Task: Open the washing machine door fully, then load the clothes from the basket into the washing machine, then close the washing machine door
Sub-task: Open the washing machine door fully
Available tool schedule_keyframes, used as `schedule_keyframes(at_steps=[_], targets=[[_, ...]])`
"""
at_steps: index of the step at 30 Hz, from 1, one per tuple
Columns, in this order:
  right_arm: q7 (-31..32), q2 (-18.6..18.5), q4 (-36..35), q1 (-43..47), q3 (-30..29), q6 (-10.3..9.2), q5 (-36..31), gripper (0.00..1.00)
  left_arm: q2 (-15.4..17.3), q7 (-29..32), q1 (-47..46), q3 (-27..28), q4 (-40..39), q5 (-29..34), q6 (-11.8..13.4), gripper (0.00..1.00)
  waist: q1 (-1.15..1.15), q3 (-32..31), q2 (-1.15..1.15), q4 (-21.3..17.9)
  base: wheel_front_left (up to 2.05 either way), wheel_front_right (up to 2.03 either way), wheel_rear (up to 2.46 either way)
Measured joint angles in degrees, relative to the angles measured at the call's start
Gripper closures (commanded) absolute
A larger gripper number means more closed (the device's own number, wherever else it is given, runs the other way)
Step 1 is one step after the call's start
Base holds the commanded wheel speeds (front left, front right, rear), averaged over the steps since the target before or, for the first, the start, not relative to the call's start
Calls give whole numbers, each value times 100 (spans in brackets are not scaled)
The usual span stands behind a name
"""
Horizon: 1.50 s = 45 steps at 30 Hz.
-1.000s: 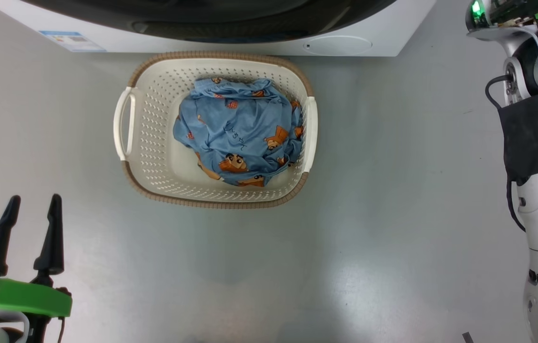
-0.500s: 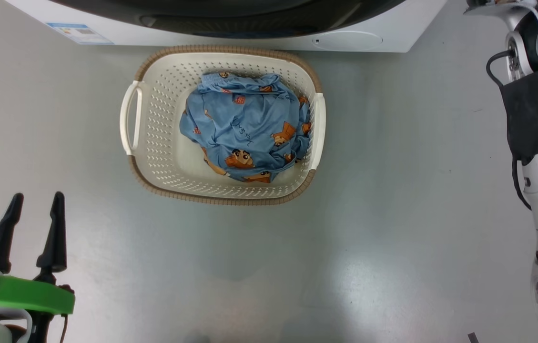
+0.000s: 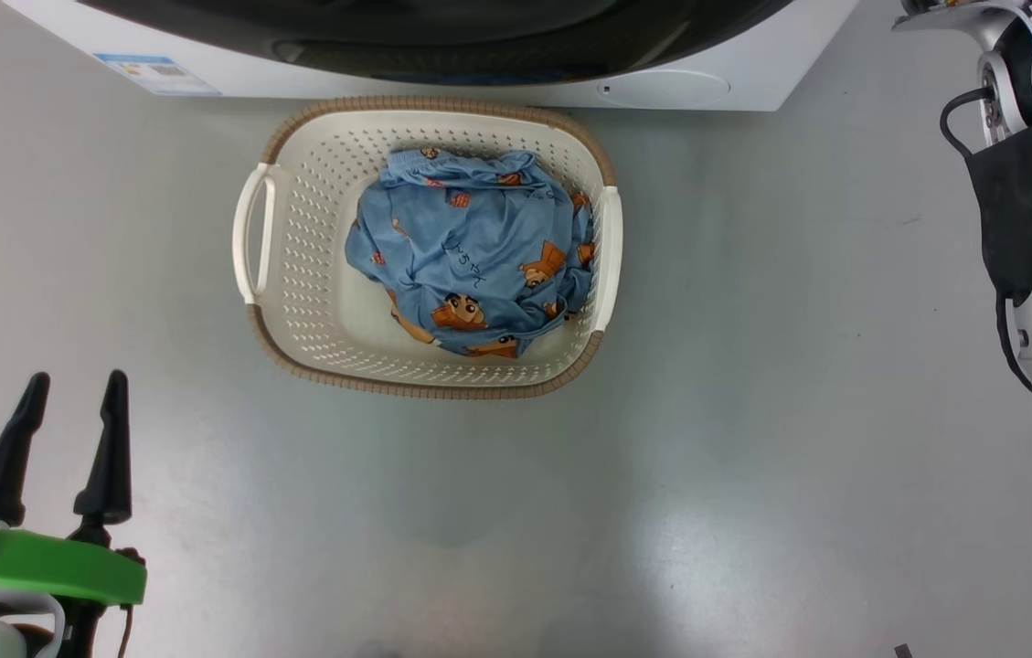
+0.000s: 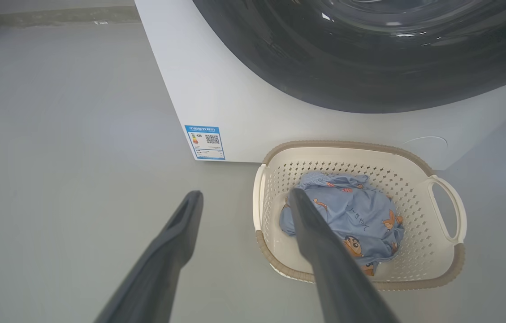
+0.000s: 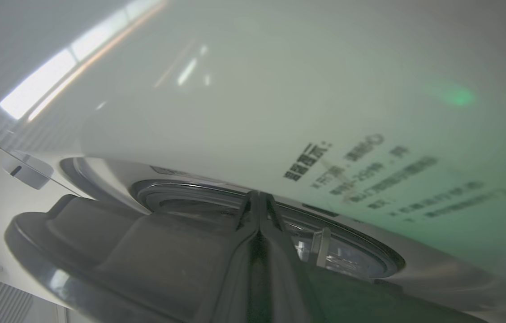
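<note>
Blue clothes (image 3: 470,247) in the basket (image 3: 305,274) lie well beyond the left hand (image 3: 79,379).

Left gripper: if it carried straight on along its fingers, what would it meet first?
Probably the lower front of the washing machine, beside its blue label; the left gripper would pass just left of the basket. Depth is unclear.

right gripper (image 5: 259,196): fingers together | washing machine (image 5: 279,89): white panel ahead
</note>
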Motion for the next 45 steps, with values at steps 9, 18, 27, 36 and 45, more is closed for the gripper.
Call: schedule_keyframes(at_steps=[9, 18, 27, 36, 45], targets=[[203, -19, 35, -46, 43, -16, 57, 100, 0, 0, 2, 5, 1, 0, 0, 0, 0, -14, 0, -37, 0, 0, 0], [401, -48, 20, -46, 115, -16, 197, 100, 0, 0, 2, 60, 7, 0, 0, 0, 0, -16, 0, -80, 0, 0, 0], [573, -100, -55, -45, 290, -49, 193, 100, -2, 0, 2, 100, 5, 1, 0, 0, 0, -40, 0, -139, 0, 0, 0], [824, 43, -260, -46, 591, -49, 189, 100, -12, 0, 4, 123, 4, 1, 0, 0, 0, -72, 0, -168, 0, 0, 0], [1128, 181, -419, -13, 938, -47, 165, 100, -53, 0, 7, 176, 19, 1, 0, 0, 0, -180, 0, -214, 0, 0, 0]])
